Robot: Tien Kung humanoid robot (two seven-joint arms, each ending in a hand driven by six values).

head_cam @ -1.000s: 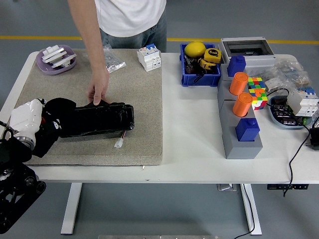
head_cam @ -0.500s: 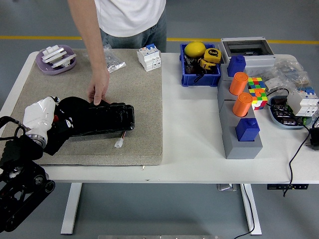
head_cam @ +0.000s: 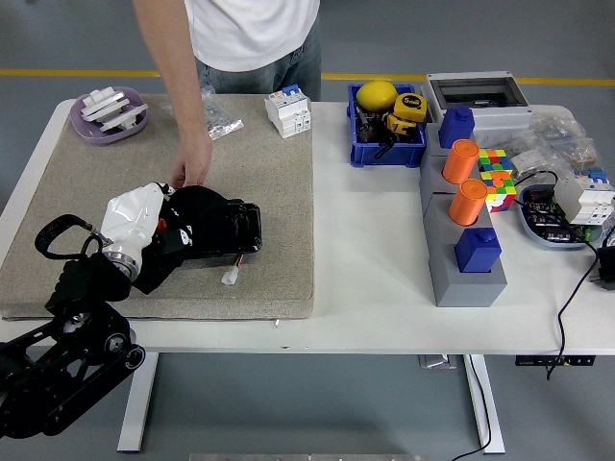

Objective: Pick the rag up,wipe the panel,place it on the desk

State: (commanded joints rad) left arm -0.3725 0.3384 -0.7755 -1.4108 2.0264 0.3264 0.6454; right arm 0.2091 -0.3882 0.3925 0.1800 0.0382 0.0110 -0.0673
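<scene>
A black panel [head_cam: 240, 227] lies on the beige mat [head_cam: 269, 182] at the table's left. My left hand [head_cam: 183, 235] comes in from the lower left, rests on the panel's left part and is shut on a black rag [head_cam: 133, 213], which spreads out at the hand's right side. The hand hides most of the panel's left half. A person stands at the far side with a hand [head_cam: 192, 169] touching the panel's far edge. My right arm is not in view.
On the mat's far side are a purple dish [head_cam: 108, 119] with white parts, a clear bag [head_cam: 221, 121] and a white breaker [head_cam: 288, 109]. To the right stand a blue bin [head_cam: 386, 144], a grey stand [head_cam: 461, 259] with orange cylinders, a colour cube [head_cam: 495, 178] and a cable.
My left hand has slid to the right along the panel with the rag. The person's hand has stayed on the panel's far edge.
</scene>
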